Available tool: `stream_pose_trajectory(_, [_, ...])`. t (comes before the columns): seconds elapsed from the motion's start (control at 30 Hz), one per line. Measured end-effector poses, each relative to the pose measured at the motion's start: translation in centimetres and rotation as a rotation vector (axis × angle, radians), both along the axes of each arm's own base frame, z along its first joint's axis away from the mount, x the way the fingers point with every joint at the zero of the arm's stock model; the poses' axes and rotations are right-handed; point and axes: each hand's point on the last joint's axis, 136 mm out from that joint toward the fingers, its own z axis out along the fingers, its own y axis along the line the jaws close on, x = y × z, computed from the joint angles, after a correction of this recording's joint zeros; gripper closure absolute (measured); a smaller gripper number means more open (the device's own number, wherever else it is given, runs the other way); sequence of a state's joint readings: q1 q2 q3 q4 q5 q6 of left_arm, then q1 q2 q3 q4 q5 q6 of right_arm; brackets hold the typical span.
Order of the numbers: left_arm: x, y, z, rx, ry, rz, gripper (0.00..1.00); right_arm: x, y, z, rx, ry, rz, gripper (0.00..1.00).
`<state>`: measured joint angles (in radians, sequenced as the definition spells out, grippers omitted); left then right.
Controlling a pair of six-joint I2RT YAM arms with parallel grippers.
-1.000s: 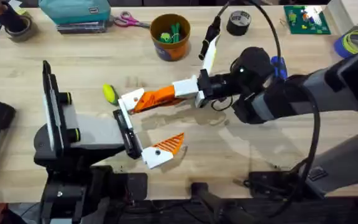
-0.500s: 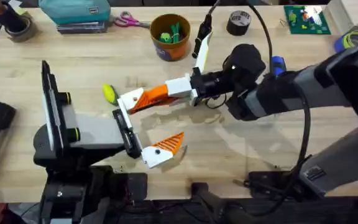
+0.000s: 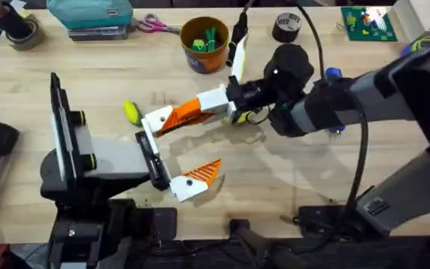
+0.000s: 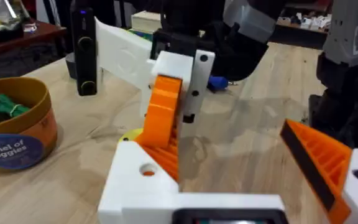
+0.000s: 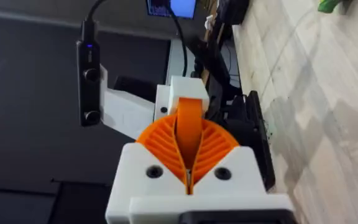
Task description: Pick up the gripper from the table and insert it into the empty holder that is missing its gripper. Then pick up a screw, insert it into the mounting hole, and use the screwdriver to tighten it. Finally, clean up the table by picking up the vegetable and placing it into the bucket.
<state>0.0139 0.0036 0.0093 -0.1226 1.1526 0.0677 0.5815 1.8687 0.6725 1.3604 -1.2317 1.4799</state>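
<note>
My right gripper is shut on the gripper, the orange ribbed wedge, also seen as the gripper between its pads. The wedge's tip rests against the holder, the bare white finger of my left gripper, which stands open. In the left wrist view the gripper slants down onto the holder. The vegetable lies just left of the holder. The bucket stands at the back. A bit of the blue screwdriver shows behind the right arm.
Along the back edge lie pink scissors, a teal case, a black tape roll and a green board. The right arm spans the table's right half. A black stand rises at the left.
The right arm has swung a little left and toward the back, tilting the orange wedge against the holder. The left arm and the vegetable have stayed put.
</note>
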Motion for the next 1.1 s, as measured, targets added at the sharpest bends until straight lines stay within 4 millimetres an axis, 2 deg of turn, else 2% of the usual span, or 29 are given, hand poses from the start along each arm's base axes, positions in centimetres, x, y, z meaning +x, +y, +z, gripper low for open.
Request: stream_pose_trajectory(1.1, [-0.11, -0.05, 0.00, 0.001, -0.003, -0.007, 0.015, -0.01, -0.26, 0.13, 0.003, -0.020, 0.043, 0.994])
